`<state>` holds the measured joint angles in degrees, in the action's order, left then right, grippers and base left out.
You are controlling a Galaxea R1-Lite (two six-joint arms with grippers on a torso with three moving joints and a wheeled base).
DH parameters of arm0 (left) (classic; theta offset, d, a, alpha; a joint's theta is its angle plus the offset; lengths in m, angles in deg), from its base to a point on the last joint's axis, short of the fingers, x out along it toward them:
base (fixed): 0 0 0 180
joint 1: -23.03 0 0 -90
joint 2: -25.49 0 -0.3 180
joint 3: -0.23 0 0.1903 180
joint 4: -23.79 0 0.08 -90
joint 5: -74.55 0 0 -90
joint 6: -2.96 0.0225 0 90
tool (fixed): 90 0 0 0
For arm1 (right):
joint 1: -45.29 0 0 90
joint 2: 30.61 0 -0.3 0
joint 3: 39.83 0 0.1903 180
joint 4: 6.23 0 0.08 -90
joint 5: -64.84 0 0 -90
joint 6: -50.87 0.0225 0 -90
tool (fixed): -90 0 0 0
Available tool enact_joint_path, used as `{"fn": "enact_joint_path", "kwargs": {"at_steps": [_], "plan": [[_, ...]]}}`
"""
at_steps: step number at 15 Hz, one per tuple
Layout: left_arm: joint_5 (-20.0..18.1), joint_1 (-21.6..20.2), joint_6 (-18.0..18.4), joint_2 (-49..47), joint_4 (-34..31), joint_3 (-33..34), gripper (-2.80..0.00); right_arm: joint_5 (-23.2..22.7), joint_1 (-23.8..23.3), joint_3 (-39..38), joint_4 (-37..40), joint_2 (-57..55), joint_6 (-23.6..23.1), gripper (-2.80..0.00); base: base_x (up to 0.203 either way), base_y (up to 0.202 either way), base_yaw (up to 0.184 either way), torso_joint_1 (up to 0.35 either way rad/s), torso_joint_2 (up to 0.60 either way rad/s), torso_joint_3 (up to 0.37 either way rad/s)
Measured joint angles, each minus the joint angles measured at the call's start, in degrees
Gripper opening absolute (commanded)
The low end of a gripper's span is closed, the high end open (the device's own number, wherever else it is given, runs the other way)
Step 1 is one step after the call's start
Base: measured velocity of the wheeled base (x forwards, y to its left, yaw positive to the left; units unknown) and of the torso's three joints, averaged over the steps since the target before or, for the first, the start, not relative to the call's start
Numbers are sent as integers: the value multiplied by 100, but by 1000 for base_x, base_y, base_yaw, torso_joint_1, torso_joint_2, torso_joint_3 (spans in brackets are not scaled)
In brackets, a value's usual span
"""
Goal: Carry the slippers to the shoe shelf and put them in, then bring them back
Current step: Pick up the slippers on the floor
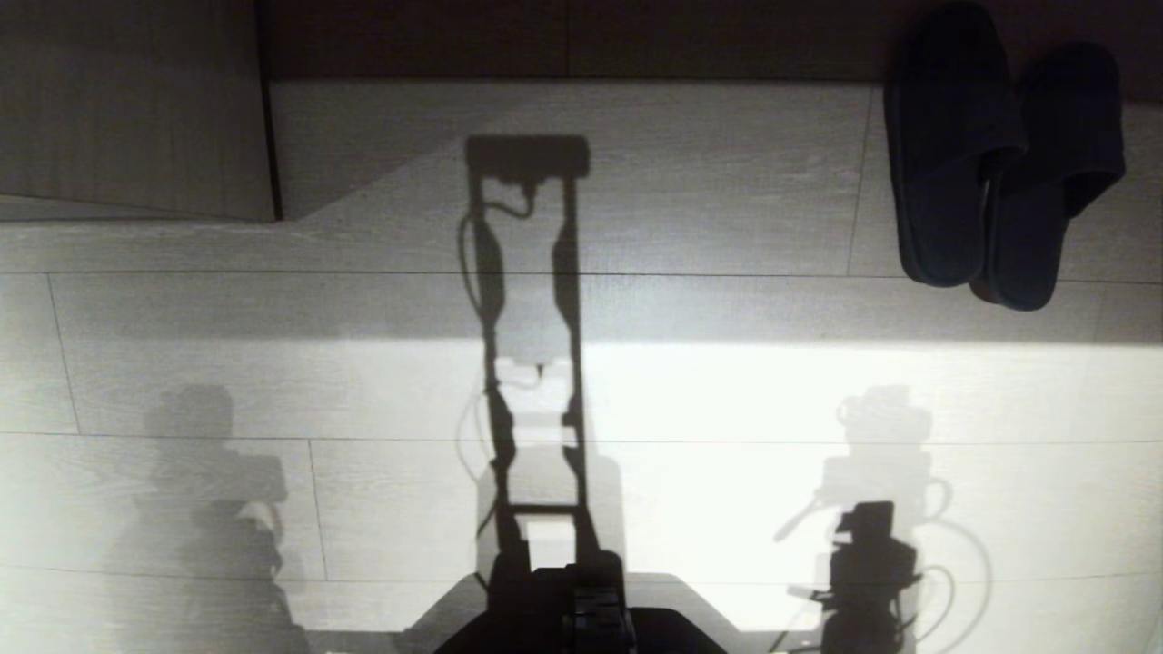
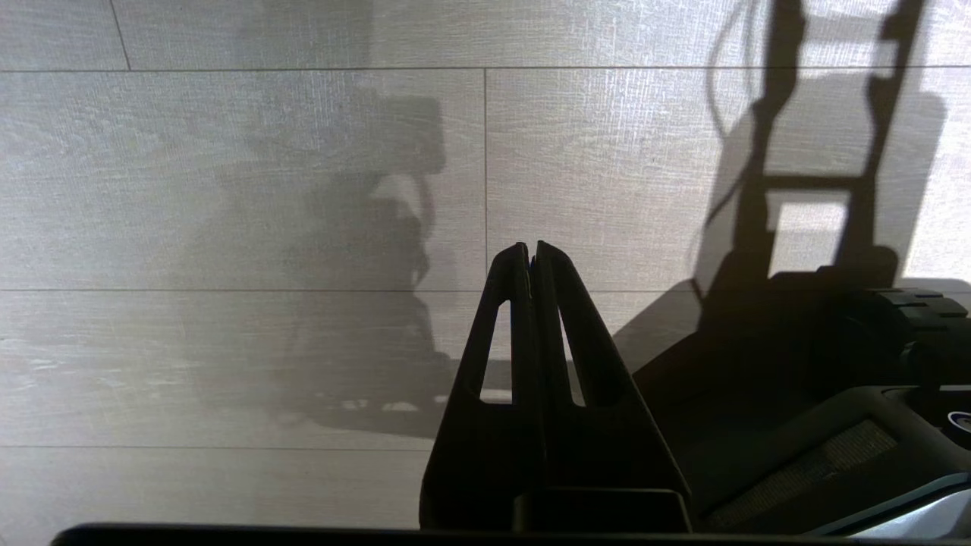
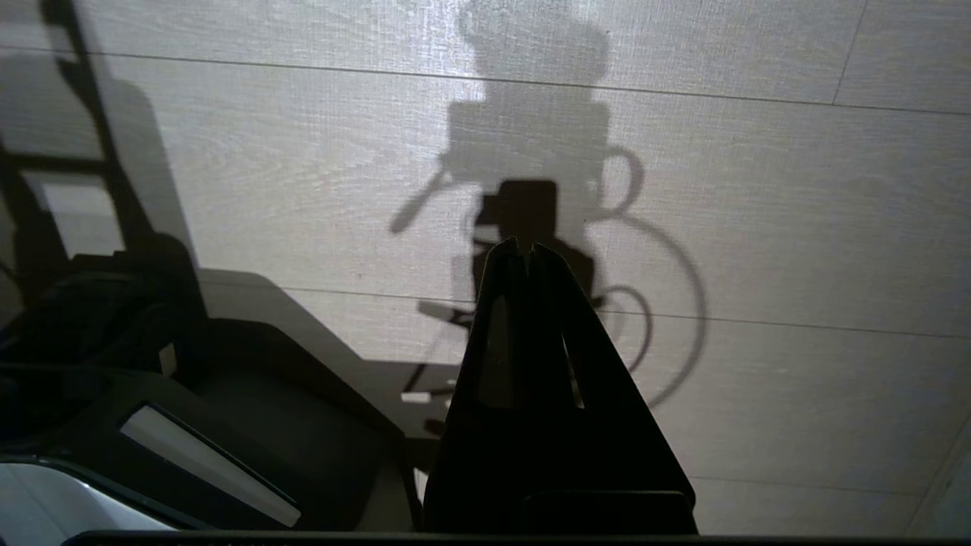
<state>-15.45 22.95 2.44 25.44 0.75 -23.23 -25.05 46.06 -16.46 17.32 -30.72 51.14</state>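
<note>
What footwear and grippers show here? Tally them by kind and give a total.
Slippers: 2, dark, side by side on the pale floor
Grippers: 2, the left gripper and the right gripper, both shut and empty above the floor
Total: 4

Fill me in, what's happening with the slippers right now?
Nothing is being handled yet. The slippers lie side by side on the wood floor, ahead and to the robot's right. The left hand and right hand are both shut and empty, hanging over bare floor beside the base.
</note>
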Motion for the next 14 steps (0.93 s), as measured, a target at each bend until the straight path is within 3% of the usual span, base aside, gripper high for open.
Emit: {"fn": "enact_joint_path", "kwargs": {"at_steps": [5,9,14], "plan": [[0,0,2,0,0,0,-280,-1,0,11,15,0,-20,-280,0,0,0,0,0,0],[0,0,2,0,-2,0,-280,-51,0,948,161,-356,-49,-280,0,0,0,0,0,0],[0,0,0,0,-1,0,-280,118,113,1981,-181,-1847,-53,-280,0,0,0,0,0,0]]}}
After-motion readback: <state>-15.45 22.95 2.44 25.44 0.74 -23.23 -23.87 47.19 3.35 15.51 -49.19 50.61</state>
